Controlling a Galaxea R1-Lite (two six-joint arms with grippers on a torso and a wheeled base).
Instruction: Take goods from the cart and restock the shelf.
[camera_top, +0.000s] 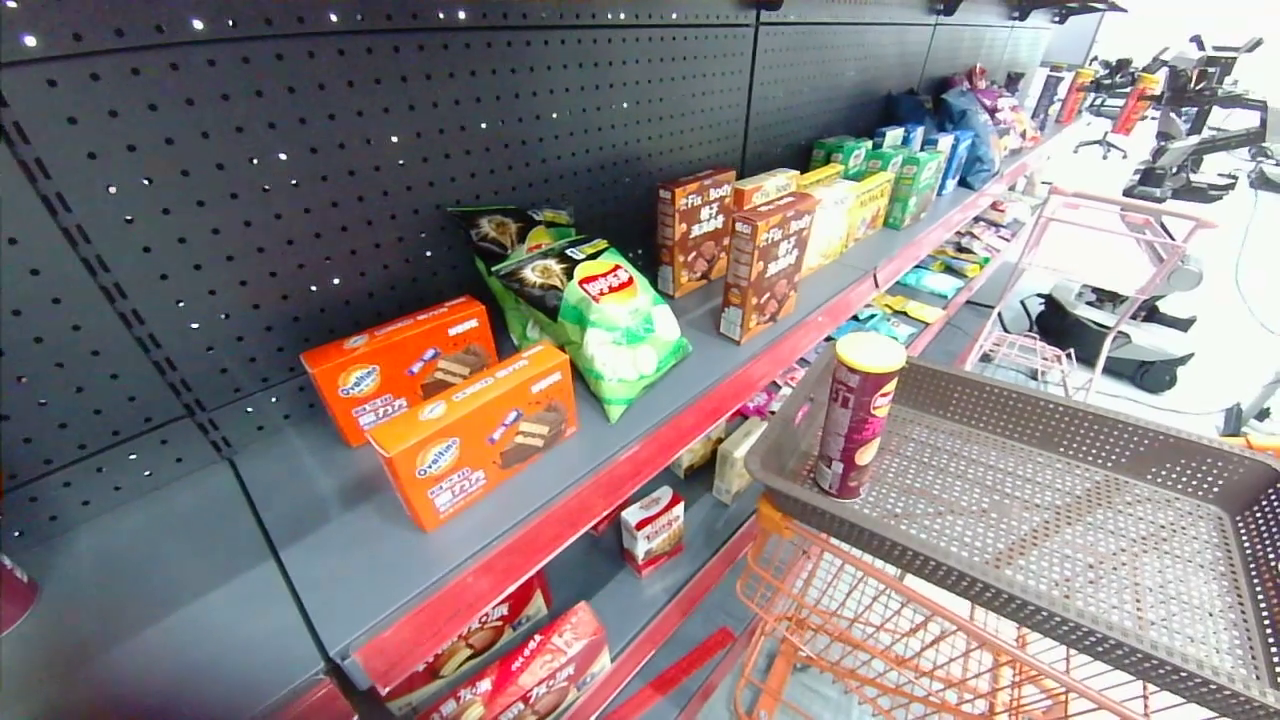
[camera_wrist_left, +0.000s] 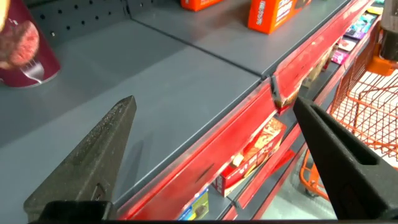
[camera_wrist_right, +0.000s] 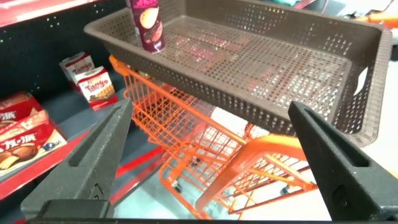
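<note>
Maroon cylindrical crisp can with yellow lid is noted upright in the brown perforated tray's corner nearest the grey shelf. Left gripper and right gripper are seen wide open, empty. The can should be clasped mid-body and lifted clear of the tray wall.

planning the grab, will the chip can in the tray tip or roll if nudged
Tall, narrow and standing upright, the can would likely tip if pushed high. It is round, so once down it probably rolls across the tray.
</note>
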